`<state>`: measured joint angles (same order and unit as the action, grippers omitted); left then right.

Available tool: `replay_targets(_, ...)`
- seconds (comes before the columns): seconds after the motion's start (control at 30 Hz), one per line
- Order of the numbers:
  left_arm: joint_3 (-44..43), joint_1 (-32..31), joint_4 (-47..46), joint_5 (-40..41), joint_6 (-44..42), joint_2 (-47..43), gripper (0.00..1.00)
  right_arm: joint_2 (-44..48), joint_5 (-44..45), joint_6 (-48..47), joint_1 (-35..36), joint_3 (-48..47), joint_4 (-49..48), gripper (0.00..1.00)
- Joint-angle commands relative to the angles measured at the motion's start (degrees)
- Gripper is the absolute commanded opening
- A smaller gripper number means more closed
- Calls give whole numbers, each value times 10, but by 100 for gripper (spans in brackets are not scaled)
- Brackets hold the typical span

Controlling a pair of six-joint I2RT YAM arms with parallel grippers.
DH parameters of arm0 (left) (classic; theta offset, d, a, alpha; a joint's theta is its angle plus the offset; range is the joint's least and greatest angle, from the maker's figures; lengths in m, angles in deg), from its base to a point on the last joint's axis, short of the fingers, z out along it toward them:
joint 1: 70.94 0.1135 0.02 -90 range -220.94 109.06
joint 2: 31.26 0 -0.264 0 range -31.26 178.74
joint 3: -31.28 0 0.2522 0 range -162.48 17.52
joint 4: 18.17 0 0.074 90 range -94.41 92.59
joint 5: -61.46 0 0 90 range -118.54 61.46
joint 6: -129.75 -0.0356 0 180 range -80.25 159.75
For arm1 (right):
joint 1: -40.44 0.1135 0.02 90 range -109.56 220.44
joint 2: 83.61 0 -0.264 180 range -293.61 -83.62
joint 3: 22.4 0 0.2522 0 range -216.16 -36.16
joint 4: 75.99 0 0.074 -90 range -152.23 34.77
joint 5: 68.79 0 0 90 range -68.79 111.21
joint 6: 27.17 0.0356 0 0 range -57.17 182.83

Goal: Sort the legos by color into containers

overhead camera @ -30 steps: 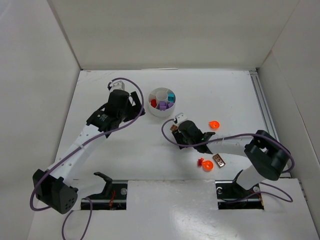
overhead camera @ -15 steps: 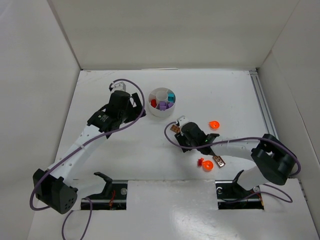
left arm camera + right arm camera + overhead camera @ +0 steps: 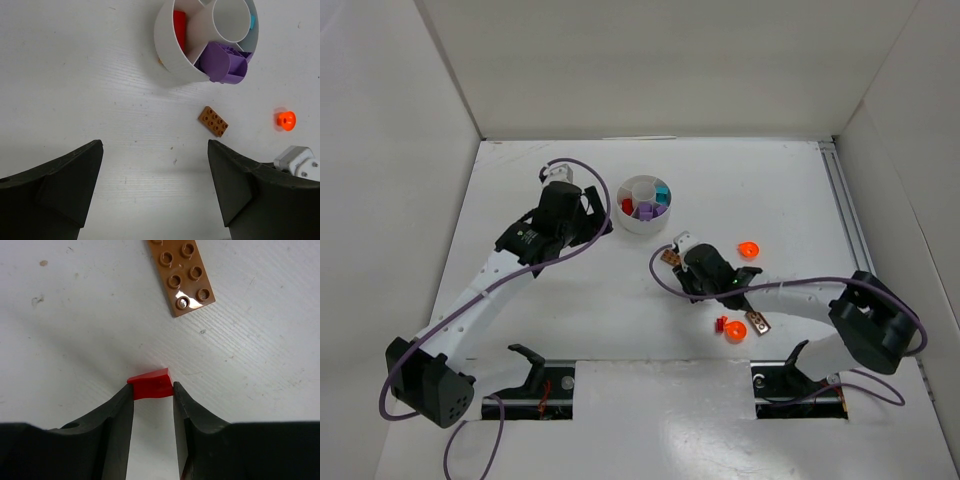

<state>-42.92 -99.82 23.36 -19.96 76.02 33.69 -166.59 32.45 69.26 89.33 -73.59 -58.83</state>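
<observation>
Right gripper [image 3: 152,389] is pinched shut on a small red lego [image 3: 150,383]. The piece spans the narrow gap between the two fingers, its long axis running across from pad to pad, its top edge slanting up toward the right. I cannot tell whether it rests on the table or sits just off it.

Just beyond it lies a brown plate [image 3: 182,275], flat and studs up, its long axis pointing away from the gripper and leaning a little to the left.

Left gripper [image 3: 155,150] has its fingers spread wide with nothing between them, near the white dish [image 3: 172,62].

The dish holds a red piece [image 3: 627,205] in its left wedge, purple pieces [image 3: 645,211] in the near wedge and teal [image 3: 662,194] on the right.

Loose near the right arm: two orange rounds [image 3: 748,249] [image 3: 736,331], a tiny red bit [image 3: 721,323] and a second brown plate [image 3: 758,321].

The table [image 3: 570,300] is white, with faint grain and a few dark specks. Plain white walls [image 3: 650,60] stand on three sides, and a rail [image 3: 842,200] runs along the right edge.
</observation>
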Motion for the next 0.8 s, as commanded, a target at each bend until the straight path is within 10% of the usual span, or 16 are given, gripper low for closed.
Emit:
replay_targets(0.0, 3, -3, -3, 6, 7, -18, 83, 54, -3, -40, 6, -11, -6, 27)
replay_targets(0.3, 29, 2, -3, 18, 25, -36, 84, 138, 2, -212, 6, -148, 52, 26)
replay_targets(0.63, 92, 104, -58, -48, 30, -47, 84, -48, -96, -332, -27, -425, 60, 22)
replay_targets(0.77, 87, 110, -53, -50, 30, -53, 84, -32, -96, -321, -45, -379, 97, 22)
